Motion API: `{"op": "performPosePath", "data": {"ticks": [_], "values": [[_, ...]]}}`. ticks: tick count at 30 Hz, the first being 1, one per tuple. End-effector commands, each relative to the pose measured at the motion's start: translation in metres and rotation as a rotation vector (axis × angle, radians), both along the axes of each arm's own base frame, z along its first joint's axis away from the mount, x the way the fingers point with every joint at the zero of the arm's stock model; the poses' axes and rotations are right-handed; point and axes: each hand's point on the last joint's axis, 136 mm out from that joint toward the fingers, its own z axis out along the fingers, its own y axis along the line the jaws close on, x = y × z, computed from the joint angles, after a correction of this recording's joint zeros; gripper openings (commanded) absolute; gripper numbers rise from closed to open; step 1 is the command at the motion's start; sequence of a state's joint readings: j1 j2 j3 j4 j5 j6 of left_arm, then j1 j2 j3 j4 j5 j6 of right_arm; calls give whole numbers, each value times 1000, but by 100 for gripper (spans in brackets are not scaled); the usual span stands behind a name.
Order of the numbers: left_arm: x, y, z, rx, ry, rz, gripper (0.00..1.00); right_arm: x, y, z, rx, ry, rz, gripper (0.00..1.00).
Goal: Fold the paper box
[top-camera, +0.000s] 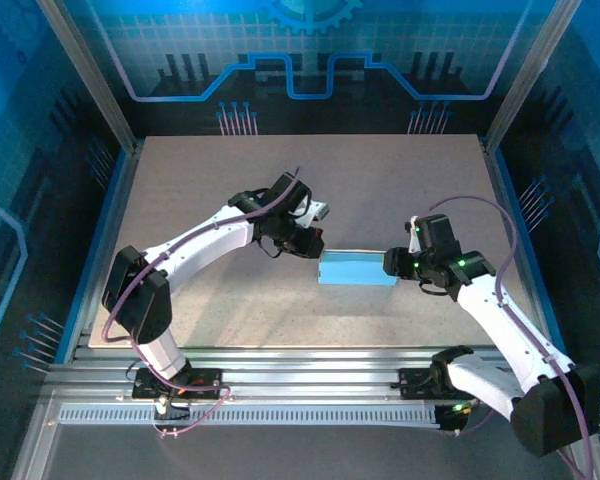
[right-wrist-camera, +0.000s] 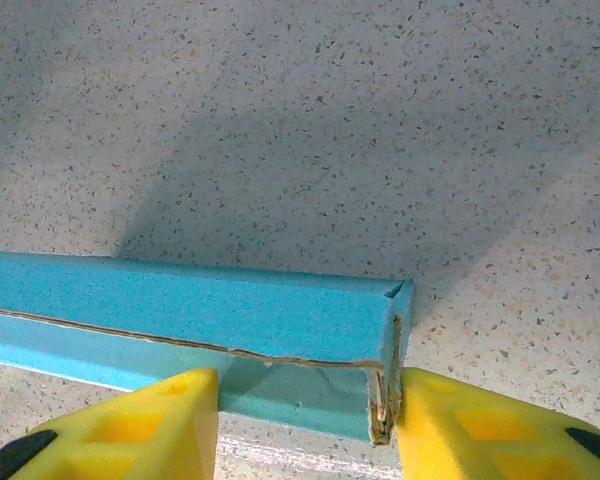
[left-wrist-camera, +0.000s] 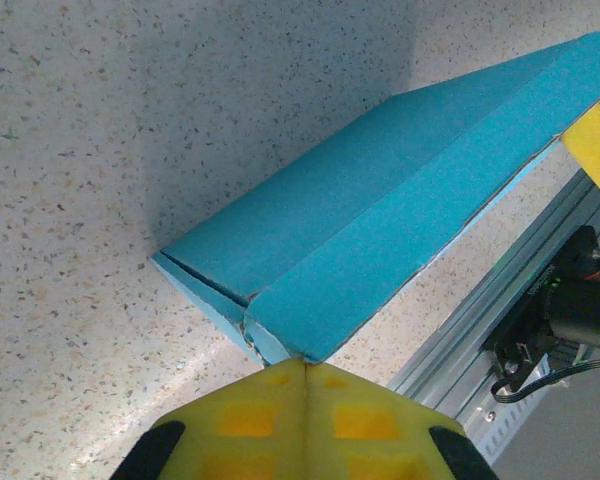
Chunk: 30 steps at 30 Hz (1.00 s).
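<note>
- Clenched on the box's thin cardboard, the left pincer (top-camera: 314, 243) shows in its wrist view with both yellow fingers (left-wrist-camera: 250, 420) pressed flat together. Their shared tip touches the near lower corner of the paper box (left-wrist-camera: 380, 210).
- Released, the right pincer (top-camera: 392, 262) has its jaws standing apart. In its wrist view the box's end sits between them: the 3 o'clock finger (right-wrist-camera: 480, 420) touches the end face, and the 9 o'clock finger (right-wrist-camera: 150, 425) stands in front of the long side.
- The paper box is held up above the speckled table (top-camera: 230, 300), light blue and closed into a long shallow block. In the top view it sits just toward 4 o'clock from the table's middle.
- The left pincer meets the box at its 9 o'clock end, the right pincer at its 3 o'clock end.
- A seam (right-wrist-camera: 230, 352) runs along the long side, its raw cardboard edge showing.
</note>
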<state>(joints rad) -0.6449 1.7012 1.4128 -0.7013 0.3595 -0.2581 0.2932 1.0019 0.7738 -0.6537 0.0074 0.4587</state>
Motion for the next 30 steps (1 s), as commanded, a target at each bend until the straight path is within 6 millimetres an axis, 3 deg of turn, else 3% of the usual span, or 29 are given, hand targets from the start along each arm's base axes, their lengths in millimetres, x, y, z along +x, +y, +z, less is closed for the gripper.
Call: {"op": "performPosePath", "data": {"ticks": [1,17,30], "values": [[1,-10,9,-58,32,5,0,-10,-5,-18,-20,63,7,48],[2,7,-3,-10,17,68,0,-11,-5,-18,-23,63,2,47],[-8,18,-14,27,19,70,0,-9,-5,-16,-22,57,-1,47]]}}
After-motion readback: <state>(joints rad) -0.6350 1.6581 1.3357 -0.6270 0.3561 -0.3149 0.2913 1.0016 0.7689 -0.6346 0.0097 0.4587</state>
